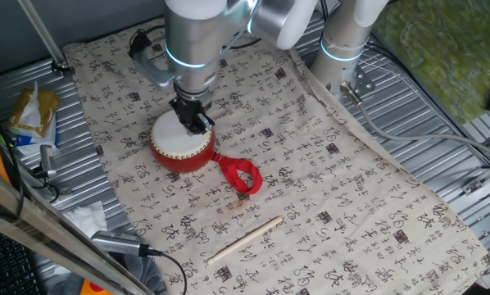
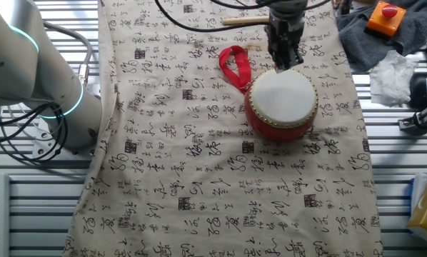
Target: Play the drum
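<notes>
**A robot lab bench, not a home**

You are looking at a lab test rig. The table (image 1: 442,106) is ribbed metal with bare aluminium rails, only partly covered by a cloth (image 1: 310,164) printed with calligraphy. A robot arm (image 1: 197,41) with glowing rings stands bolted at the edge, and loose cables (image 2: 28,135) trail beside its base. An orange box with a red button (image 2: 386,16) sits on a rag at one corner.

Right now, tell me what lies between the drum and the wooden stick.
The red ribbon loop lies between the drum and the stick; past it, only printed cloth. One fixed view shows this best.
</notes>
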Robot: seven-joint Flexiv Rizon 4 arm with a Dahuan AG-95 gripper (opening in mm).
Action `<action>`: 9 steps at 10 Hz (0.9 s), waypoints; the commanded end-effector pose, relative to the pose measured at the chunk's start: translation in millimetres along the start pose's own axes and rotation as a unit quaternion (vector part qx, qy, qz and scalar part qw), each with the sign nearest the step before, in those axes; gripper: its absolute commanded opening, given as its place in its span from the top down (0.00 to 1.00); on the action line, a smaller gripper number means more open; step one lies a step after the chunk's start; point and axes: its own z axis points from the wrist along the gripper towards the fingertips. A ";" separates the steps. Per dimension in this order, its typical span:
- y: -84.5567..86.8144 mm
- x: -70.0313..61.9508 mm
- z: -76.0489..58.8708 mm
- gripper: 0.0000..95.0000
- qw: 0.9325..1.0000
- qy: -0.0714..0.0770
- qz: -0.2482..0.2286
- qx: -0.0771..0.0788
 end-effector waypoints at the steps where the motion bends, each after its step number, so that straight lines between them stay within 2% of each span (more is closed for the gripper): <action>1: 0.0 0.5 -0.4 1.00 1.000 0.000 -0.029 0.000; 6: 0.0 0.5 -0.4 1.00 1.000 0.001 -0.013 -0.008; 8: 5.9 -5.5 2.9 1.00 0.999 -0.009 0.006 -0.045; 9: 13.9 -12.8 6.9 1.00 0.999 -0.012 0.012 -0.050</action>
